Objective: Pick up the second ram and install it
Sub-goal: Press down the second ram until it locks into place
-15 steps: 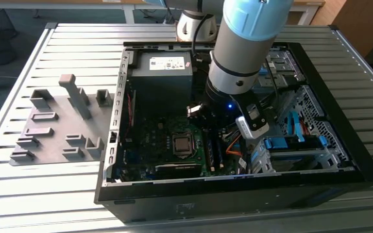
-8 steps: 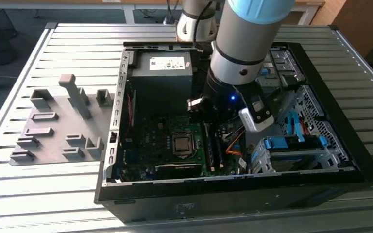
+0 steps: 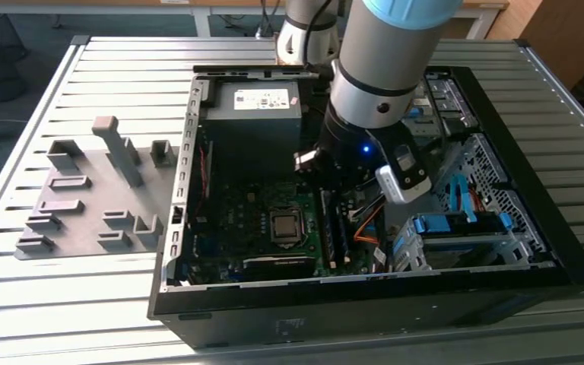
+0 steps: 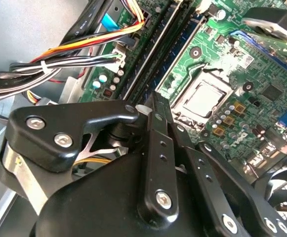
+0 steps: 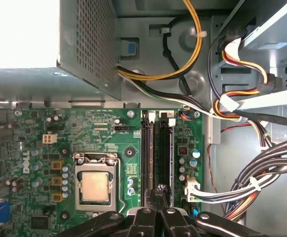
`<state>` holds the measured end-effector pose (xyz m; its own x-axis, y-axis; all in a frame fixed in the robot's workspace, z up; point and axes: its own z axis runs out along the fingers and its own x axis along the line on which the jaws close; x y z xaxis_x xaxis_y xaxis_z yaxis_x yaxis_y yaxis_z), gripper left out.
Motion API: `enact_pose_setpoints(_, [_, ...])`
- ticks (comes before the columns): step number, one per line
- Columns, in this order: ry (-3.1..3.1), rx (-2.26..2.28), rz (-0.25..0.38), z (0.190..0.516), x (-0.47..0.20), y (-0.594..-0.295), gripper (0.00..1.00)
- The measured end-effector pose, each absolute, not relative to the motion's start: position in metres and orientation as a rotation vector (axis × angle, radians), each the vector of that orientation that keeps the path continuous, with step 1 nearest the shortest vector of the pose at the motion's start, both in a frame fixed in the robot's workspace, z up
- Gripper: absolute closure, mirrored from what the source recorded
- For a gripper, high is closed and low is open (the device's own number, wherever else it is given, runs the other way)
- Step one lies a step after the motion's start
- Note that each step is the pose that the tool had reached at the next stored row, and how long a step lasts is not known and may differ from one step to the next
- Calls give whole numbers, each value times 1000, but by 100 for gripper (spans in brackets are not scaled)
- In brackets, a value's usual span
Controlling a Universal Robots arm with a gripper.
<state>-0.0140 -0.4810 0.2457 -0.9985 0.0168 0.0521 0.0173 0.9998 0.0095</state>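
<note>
Tool (image 5: 159, 213) poised low over the memory slots (image 5: 158, 153) beside the CPU socket (image 5: 95, 185), fingers drawn narrow, pinching nothing. Tight room: cable bundle (image 5: 252, 187) just beyond the slots, power supply (image 3: 256, 103) walling the far end.

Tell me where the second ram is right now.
In the first wrist view, the second ram stands on edge in the memory slots, beside the processor socket, with the claw right at its near end.
</note>
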Motion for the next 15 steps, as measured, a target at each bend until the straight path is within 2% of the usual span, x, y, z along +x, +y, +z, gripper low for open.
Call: enact_pose_setpoints(15, [-3091, -26, -15, 228, -14, -485, 89])
